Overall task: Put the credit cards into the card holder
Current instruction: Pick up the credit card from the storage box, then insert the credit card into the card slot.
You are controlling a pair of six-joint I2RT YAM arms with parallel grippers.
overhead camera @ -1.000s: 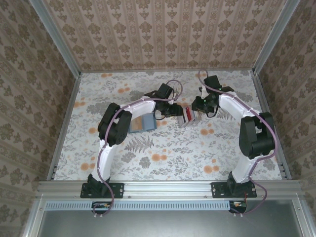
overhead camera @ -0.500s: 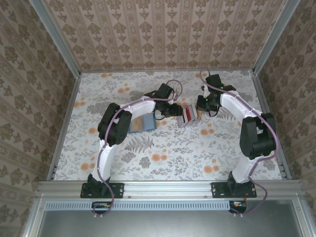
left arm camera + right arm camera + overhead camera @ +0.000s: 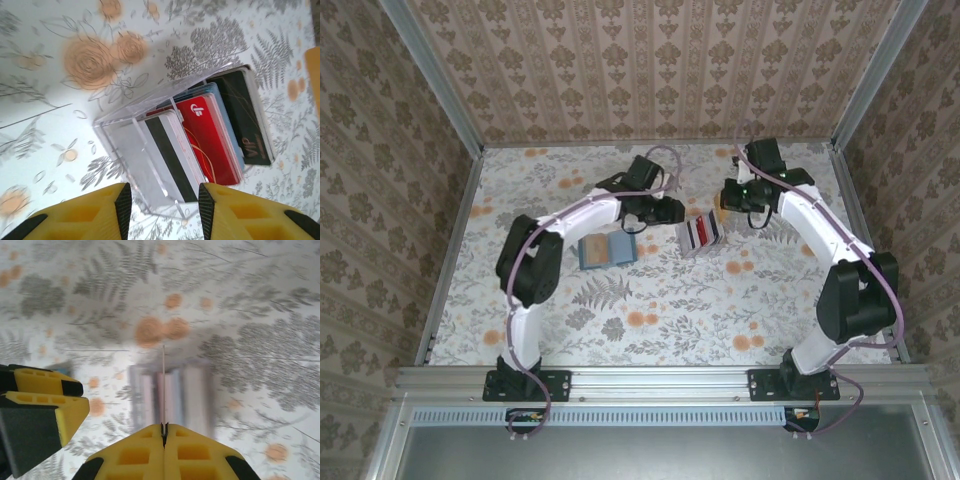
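At right gripper (image 3: pixel 163 431) | pinched card (image 3: pixel 163 385) edge-on | rack (image 3: pixel 196 395) beneath blurred

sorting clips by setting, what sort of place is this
Probably a lab robot test cell: wallpapered panel walls in an aluminium frame, a floral-covered table, and a left arm and right arm bolted to a rail at its near edge.

The near half of the table (image 3: pixel 650 330) lies bare, a wide passage between the two arm bases. Mid-table is crowded: the clear rack (image 3: pixel 700 233) stands hemmed between the left gripper (image 3: pixel 165 200), fingers apart just beside it, and the right gripper (image 3: pixel 163 429), pinched on a thin card (image 3: pixel 163 385) over it. The wallet (image 3: pixel 607 250) lies flat left of the rack, close by the left arm (image 3: pixel 570 225) — walls (image 3: pixel 410 150) close three sides.
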